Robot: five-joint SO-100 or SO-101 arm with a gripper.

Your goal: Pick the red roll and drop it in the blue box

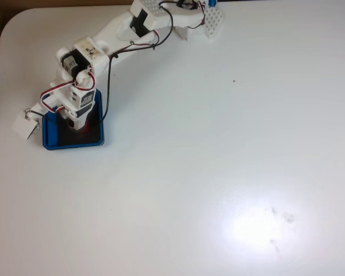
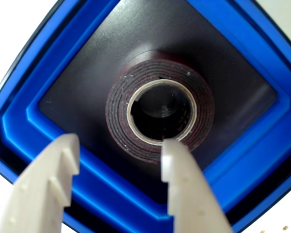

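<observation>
Both claw (image 2: 121, 145) fingers spread — red roll (image 2: 160, 114) unheld.

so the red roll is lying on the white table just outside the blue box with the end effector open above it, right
Not quite: the red roll lies inside the blue box, on its black floor, as the wrist view shows. The end effector is indeed open above it.

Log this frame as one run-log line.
gripper: open, above box | red roll: flat on blue box floor, released | arm: over box at table's left
</observation>
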